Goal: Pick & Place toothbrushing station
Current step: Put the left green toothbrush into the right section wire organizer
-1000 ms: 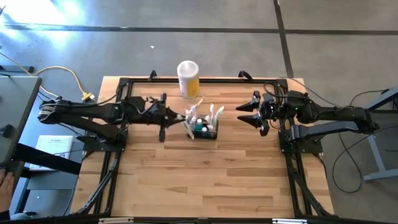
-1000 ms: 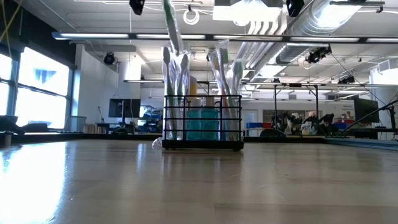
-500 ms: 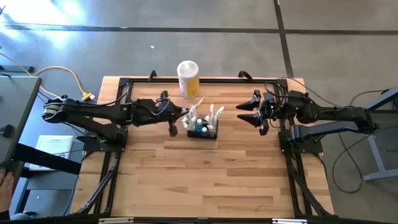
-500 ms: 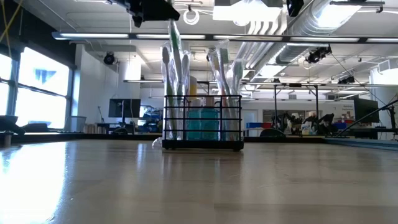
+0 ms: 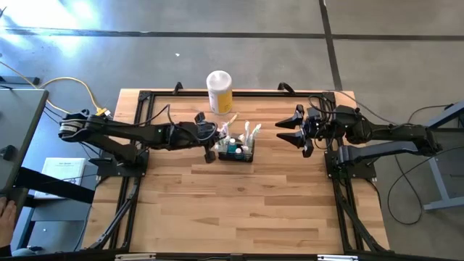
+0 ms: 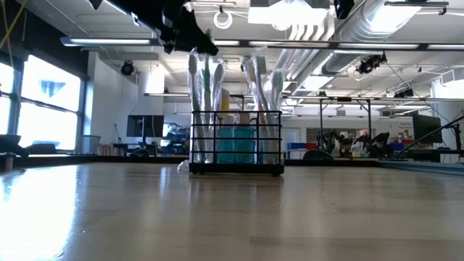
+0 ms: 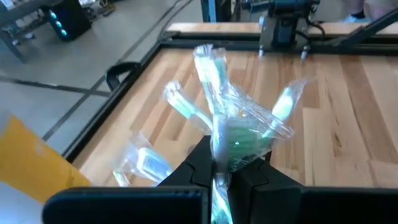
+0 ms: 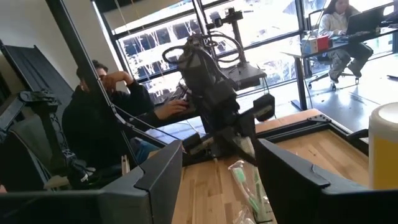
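Near the table's centre, slightly toward twelve o'clock, stands the wire basket, upright and flat on the wood, with the yellow-and-white canister well apart at its eleven o'clock by the far edge.

Left gripper: at the basket's nine-to-ten o'clock corner, raised above the rim, jaws pinched shut on a wrapped toothbrush. From the wrist view the clear wrapper bunches between the black fingers; judged to be lowering this brush into the basket's left end, so the grip is high on the handle to leave the lower part free. Whether its tip has entered the mesh cannot be told from the low view.

Right gripper: at the basket's three o'clock, well apart, jaws standing wide and empty; waiting.

Basket, description: small, black, rectangular, open mesh sides on a solid rim. Holds several wrapped brushes standing upright and fanning outward, white with green, plus a teal bottle in the middle.
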`<state>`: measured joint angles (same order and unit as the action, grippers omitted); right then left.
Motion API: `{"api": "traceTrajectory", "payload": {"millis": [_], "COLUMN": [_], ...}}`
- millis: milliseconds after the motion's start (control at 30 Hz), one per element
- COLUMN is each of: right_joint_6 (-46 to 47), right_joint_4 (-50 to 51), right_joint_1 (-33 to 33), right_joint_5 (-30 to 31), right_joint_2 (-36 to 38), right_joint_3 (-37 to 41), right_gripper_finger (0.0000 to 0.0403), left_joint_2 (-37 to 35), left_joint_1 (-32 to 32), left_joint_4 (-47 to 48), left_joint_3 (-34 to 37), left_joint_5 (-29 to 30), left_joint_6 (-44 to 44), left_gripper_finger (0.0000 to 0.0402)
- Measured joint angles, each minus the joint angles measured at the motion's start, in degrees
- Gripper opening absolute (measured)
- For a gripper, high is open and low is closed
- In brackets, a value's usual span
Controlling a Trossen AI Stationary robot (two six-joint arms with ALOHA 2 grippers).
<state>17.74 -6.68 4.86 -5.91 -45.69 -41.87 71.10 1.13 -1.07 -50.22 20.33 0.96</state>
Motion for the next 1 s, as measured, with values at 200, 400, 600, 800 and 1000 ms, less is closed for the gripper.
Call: {"api": "traceTrajectory", "payload": {"millis": [200,400,600,800,1000], "right_joint_6": [-0.02,-0.04,-0.04,-1.48,-1.49], "right_joint_4": [0.0,0.02,0.02,0.02,0.02], "right_joint_1": [0.0,0.0,0.0,0.0,0.0], "right_joint_5": [0.0,0.02,0.0,0.02,0.02], "right_joint_2": [0.0,0.0,0.0,0.0,0.0], "right_joint_3": [0.0,0.0,0.0,0.0,0.0], "right_gripper_finger": [0.0196,0.0196,0.0196,0.0196,0.0196], "left_joint_2": [3.36,5.04,5.04,5.04,5.04], "left_joint_1": [0.0,0.0,0.0,0.02,0.02], "left_joint_4": [-0.84,-0.92,1.28,1.71,1.63], "left_joint_3": [0.0,0.0,0.0,0.0,0.0], "left_joint_5": [-0.52,-2.04,-1.62,2.01,1.03], "left_joint_6": [1.0,0.98,1.66,3.67,0.78], "left_gripper_finger": [0.0012,0.0012,0.0027,0.0076,0.0143]}}
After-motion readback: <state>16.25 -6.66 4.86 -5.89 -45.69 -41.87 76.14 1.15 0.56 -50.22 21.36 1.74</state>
